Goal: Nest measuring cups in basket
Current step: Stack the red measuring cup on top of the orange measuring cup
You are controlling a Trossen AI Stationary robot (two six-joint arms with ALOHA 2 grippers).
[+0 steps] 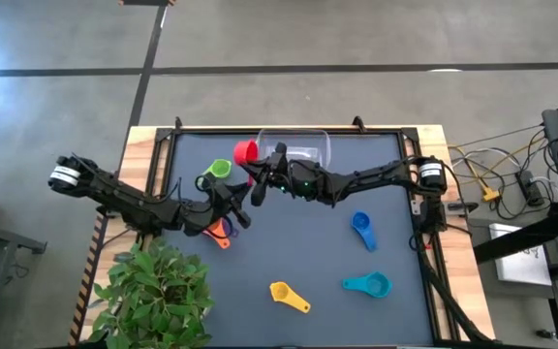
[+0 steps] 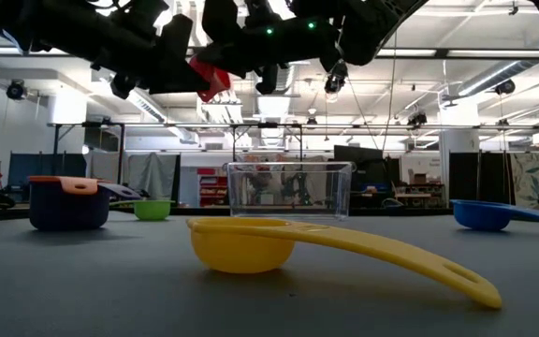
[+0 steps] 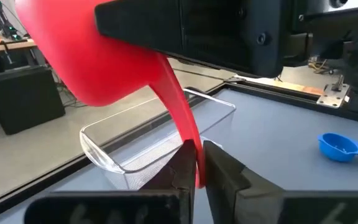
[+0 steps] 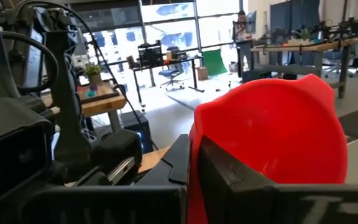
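- The red cup (image 3: 104, 62) was glossy plastic, a rounded bowl with a flat handle that narrowed away from it.
- It hung in the air over the table (image 1: 298, 242), just off the near left corner of the basket (image 1: 294, 133), touching neither.
- From above, I read its long axis as running from the bowl by the basket back toward the table's middle, handle end pointing away from the basket.
- My left pincer (image 3: 197, 168) was pinched narrow on the tip of that handle, with the bowl tilted up and beyond the fingers.
- My right pincer (image 4: 194, 168) was also narrow, seemingly with a thin strip of the red bowl's wall between its fingers.
- The left wrist view showed me the handle grip best. The right wrist view was partly filled by the bowl.
- The low view alone showed the cup's height, well above the clear basket's rim.
- It also showed an orange cup (image 2: 64, 184) sitting in a purple one (image 2: 68, 208), which the left arm partly hid from above.
- The green cup (image 1: 219, 171), blue cup (image 1: 361, 225), teal cup (image 1: 371, 284) and yellow cup (image 1: 284, 292) lay on the table, well apart.
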